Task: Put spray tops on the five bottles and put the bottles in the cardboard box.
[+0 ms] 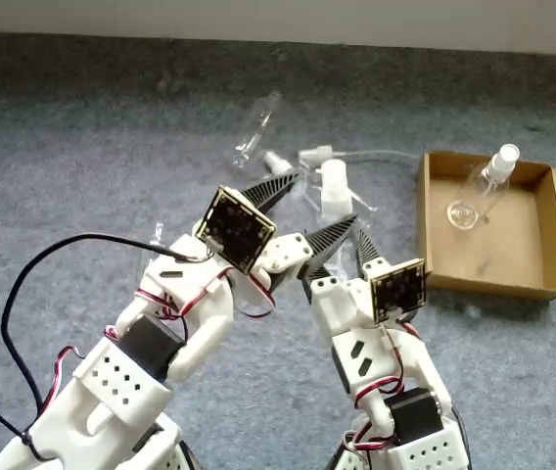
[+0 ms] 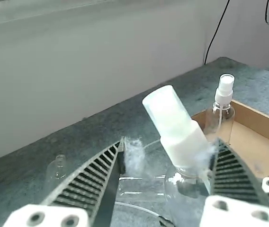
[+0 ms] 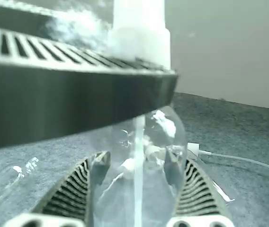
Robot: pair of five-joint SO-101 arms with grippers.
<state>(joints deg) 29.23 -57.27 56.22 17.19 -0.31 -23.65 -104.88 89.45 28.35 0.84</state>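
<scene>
A grey counter [image 1: 82,127] carries the cardboard box [image 1: 493,282], which sits off to the right of both arms. Inside the box lies a capped bottle [image 1: 482,191], its spray head toward the far wall. Just beside the box's left wall, the right end effector [image 3: 144,158] is closed on the body of a clear bottle [image 3: 139,179], held upright. The left end effector [image 2: 170,146] stands wide around the white spray top [image 2: 172,123] on that bottle's neck, one finger against it and the other apart. Farther left of the box, a bare bottle [image 1: 256,129] lies on the counter, with a loose spray top [image 1: 312,157] nearer the box.
</scene>
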